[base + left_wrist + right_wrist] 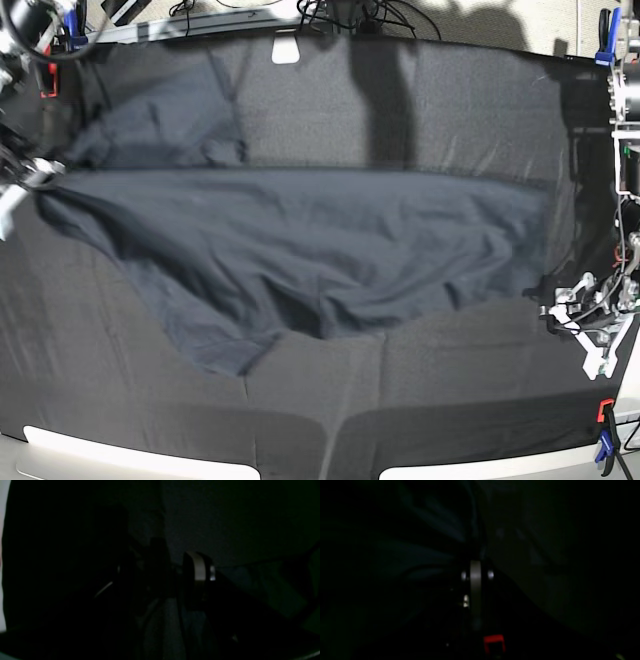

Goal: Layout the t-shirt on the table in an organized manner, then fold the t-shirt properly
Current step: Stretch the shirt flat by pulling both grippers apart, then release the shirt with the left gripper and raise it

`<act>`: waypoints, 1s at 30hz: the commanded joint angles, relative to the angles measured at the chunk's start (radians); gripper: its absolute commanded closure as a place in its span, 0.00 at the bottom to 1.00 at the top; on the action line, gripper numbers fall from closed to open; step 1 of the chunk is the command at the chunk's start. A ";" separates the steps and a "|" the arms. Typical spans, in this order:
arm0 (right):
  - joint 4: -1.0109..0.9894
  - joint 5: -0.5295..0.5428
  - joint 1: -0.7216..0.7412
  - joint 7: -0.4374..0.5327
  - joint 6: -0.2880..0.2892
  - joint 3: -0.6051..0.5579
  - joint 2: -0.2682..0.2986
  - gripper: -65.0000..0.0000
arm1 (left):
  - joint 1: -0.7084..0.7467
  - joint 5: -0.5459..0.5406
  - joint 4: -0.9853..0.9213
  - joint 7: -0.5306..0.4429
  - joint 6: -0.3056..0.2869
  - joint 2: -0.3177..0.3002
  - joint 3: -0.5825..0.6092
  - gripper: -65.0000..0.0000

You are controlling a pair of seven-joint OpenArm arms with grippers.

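Observation:
The dark t-shirt (300,250) lies spread wide and wrinkled across the black table (450,110), one sleeve bunched at the back left. At the shirt's left end my right gripper (40,178) is shut on the t-shirt; in the right wrist view its pads (475,580) meet and folds of cloth (432,555) fan out from its tip. My left gripper (562,305) rests at the shirt's lower right corner. The very dark left wrist view shows its jaws apart, a pale pad (198,566) on one side, and bluish cloth (250,580) beside it.
Blue and red clamps (604,420) pin the tablecloth at the near right corner, another blue one (603,40) at the far right. A white tag (285,50) lies at the table's back edge. Cables and arm hardware (625,150) stand along the right side.

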 commanded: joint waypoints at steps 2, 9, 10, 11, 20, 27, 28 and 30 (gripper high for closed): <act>0.018 0.087 0.009 0.016 0.012 0.023 0.028 1.00 | -0.031 -0.006 0.019 -0.009 -0.003 -0.017 -0.005 0.57; 0.018 0.286 0.011 0.016 0.135 0.026 0.032 0.50 | -0.031 -0.006 0.019 -0.009 -0.003 -0.017 -0.005 0.57; 0.018 0.281 0.011 0.016 0.135 0.026 0.034 0.48 | -0.031 -0.006 0.019 -0.009 -0.003 -0.017 -0.005 0.57; 0.018 0.283 0.012 0.016 0.135 0.026 0.038 0.47 | -0.031 -0.006 0.019 -0.010 -0.003 -0.017 -0.005 0.57; 0.018 0.361 0.056 0.016 0.134 0.026 0.069 0.48 | -0.031 -0.006 0.019 0.040 -0.003 -0.017 -0.005 0.57; 0.018 0.360 0.078 0.016 0.135 0.025 0.069 0.48 | 0.079 -0.132 0.044 0.068 -0.134 -0.048 -0.007 0.57; 0.018 0.360 0.078 0.016 0.135 0.025 0.069 0.48 | 0.107 -0.151 0.064 0.059 -0.141 -0.054 -0.007 0.57; 0.018 0.360 0.078 0.016 0.135 0.025 0.069 0.48 | 0.169 -0.162 0.131 0.047 -0.141 -0.063 -0.019 0.57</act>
